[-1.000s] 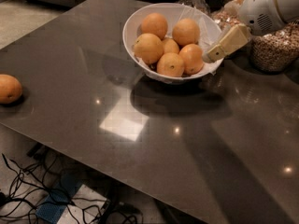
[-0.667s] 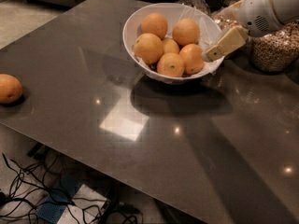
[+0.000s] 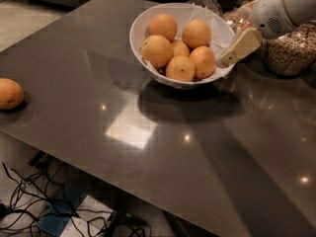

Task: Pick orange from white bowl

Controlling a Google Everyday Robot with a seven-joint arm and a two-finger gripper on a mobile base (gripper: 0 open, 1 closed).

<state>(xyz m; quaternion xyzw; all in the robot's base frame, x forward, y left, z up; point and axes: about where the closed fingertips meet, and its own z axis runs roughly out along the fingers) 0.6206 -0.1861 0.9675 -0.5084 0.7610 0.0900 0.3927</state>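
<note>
The white bowl (image 3: 134,32) stands on the dark table toward the back, with a crinkled white liner and several oranges in it. The nearest orange (image 3: 179,68) lies at the front of the pile, with another orange (image 3: 202,61) beside it on the right. My gripper (image 3: 232,53), a beige part below a white wrist (image 3: 281,9), hangs at the bowl's right rim, next to the right-hand orange. It holds nothing that I can see.
A lone orange (image 3: 10,94) lies on the table's far left edge. Glass jars of grains (image 3: 291,48) stand behind and right of the bowl, close to my wrist. Cables (image 3: 29,201) lie on the floor below the table's front edge.
</note>
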